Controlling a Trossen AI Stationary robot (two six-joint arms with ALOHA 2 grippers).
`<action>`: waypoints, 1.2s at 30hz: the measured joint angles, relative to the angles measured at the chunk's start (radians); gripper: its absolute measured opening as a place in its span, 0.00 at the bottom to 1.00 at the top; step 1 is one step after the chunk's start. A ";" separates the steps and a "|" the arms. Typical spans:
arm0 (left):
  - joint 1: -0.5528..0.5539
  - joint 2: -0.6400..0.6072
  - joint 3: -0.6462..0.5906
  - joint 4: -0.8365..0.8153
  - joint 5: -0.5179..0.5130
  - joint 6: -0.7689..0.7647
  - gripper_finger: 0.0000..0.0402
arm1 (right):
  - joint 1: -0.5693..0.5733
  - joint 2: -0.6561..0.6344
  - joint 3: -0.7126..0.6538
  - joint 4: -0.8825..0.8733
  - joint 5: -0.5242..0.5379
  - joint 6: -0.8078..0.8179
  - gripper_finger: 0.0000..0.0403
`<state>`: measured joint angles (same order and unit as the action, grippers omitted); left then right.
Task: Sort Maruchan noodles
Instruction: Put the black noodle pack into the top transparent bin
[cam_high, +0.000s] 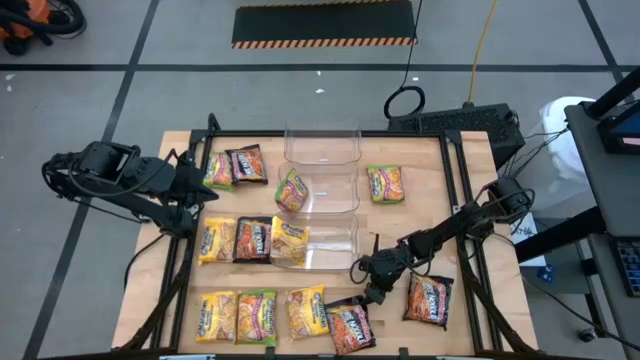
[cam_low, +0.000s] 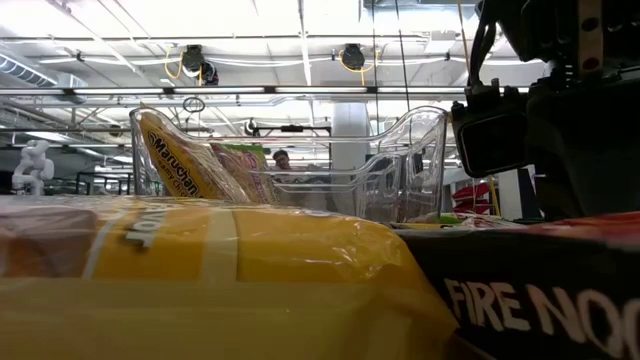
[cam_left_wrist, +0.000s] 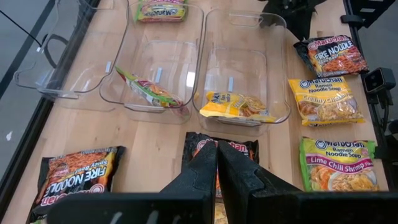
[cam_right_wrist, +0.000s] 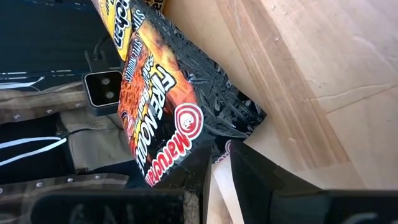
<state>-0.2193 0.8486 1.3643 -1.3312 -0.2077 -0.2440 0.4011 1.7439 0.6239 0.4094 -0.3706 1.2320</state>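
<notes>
Closest to the lens, in my right wrist view, sits the Fire Noodle packet (cam_right_wrist: 165, 106), lying face up. My right claw (cam_right_wrist: 219, 169) has its jaws a little apart right at that packet's lower corner; cannot tell if it is pinched yet. From above, the right claw (cam_high: 372, 287) is low over the bench (cam_high: 455, 330) front, just beside that black packet (cam_high: 348, 322).

My left claw (cam_left_wrist: 216, 163) is closed on nothing, hovering above a dark packet (cam_left_wrist: 219, 149) on the bench's left half.

Progress looks early. Three clear bins (cam_high: 322, 190) stand in a row mid-bench: the far bin (cam_high: 322, 144) looks empty, the middle bin holds one green-yellow packet (cam_high: 291, 189), the near bin one yellow packet (cam_high: 289, 241). Roughly ten Maruchan noodles (cam_high: 238, 316) lie loose: a front row, some left, one green-yellow packet (cam_high: 385, 184) at right back, another front right. Most sorting remains.
</notes>
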 joint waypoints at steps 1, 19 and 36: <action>0.000 0.000 0.000 0.000 0.000 0.000 0.05 | 0.000 0.000 0.000 -0.005 0.000 0.000 0.13; 0.000 0.000 0.000 0.000 0.000 0.001 0.05 | 0.000 0.000 0.000 -0.065 -0.001 0.005 0.13; 0.000 0.000 0.000 0.000 0.000 0.000 0.05 | 0.000 0.000 -0.001 0.031 -0.049 -0.012 0.13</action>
<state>-0.2192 0.8486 1.3643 -1.3308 -0.2077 -0.2436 0.4015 1.7435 0.6229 0.4406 -0.4195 1.2201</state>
